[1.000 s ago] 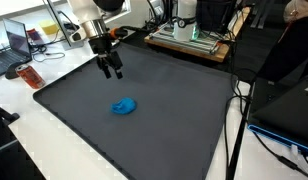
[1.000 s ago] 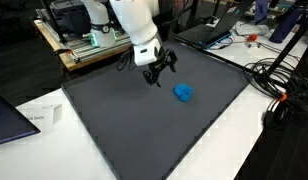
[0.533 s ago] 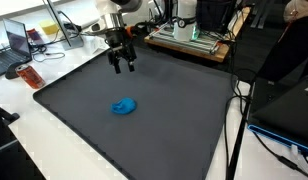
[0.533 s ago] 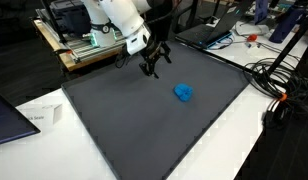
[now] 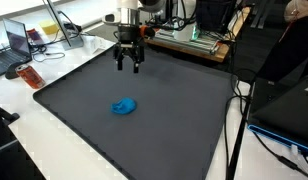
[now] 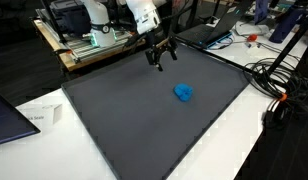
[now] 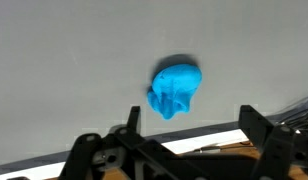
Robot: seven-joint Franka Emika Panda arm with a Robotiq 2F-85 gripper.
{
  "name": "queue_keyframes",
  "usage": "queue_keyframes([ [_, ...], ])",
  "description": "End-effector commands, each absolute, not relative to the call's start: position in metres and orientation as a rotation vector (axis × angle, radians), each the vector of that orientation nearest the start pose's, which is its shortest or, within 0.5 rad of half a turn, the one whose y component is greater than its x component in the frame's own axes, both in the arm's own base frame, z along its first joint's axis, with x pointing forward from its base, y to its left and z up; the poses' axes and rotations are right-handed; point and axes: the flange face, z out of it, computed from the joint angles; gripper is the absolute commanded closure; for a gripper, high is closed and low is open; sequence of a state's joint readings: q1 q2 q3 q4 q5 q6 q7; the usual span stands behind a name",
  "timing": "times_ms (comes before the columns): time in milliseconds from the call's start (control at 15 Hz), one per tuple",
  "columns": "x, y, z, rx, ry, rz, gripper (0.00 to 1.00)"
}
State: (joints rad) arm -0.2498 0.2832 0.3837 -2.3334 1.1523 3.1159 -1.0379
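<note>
In an exterior view your gripper (image 5: 128, 68) hangs over the far part of the dark mat (image 5: 184, 120), fingers spread wide and pointing down, with nothing between them. The blue lump (image 5: 124, 106) lies flat on the mat nearer the camera than the gripper, well apart from it. My guess is that the raised, open pose is there to leave the lump free and give the wrist camera a clear look down. From here you cannot tell how high the fingertips sit above the mat. The lump is too small to say whether it is cloth, putty or something else.

In an exterior view from across the tabletop (image 6: 244, 125), the gripper (image 6: 161, 63) again shows its fingers apart and empty, close to the mat's far edge. The blue lump (image 6: 183, 92) rests toward the mat's middle, off to one side of the gripper and not touched. The arm's upper links are cut off at the top of the frame.

In the wrist view the gripper (image 7: 191, 125) shows only as two dark finger ends at the bottom, set wide. The blue lump (image 7: 176, 90) sits just beyond them on the mat, roughly centred between the fingers. It looks crumpled, and its folds are visible. The finger pads are in view above the frame's lower edge.
</note>
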Motion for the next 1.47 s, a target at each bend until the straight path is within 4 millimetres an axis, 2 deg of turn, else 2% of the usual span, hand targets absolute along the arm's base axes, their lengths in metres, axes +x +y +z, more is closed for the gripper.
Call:
queue_keyframes([
  [0,0.509,0.01,0.245,-2.936,0.134,-0.814,0.0],
  [267,0.501,0.028,0.234,-2.982,0.209,-0.839,0.0],
  [467,0.499,0.043,0.226,-2.993,0.19,-0.827,0.0],
  [867,0.508,0.068,0.22,-3.01,0.114,-0.815,0.0],
  [1000,0.516,0.075,0.224,-3.003,0.076,-0.82,0.0],
  [1067,0.505,0.071,0.221,-3.014,0.074,-0.817,0.0],
  [1400,0.512,0.076,0.224,-3.008,0.057,-0.829,0.0],
])
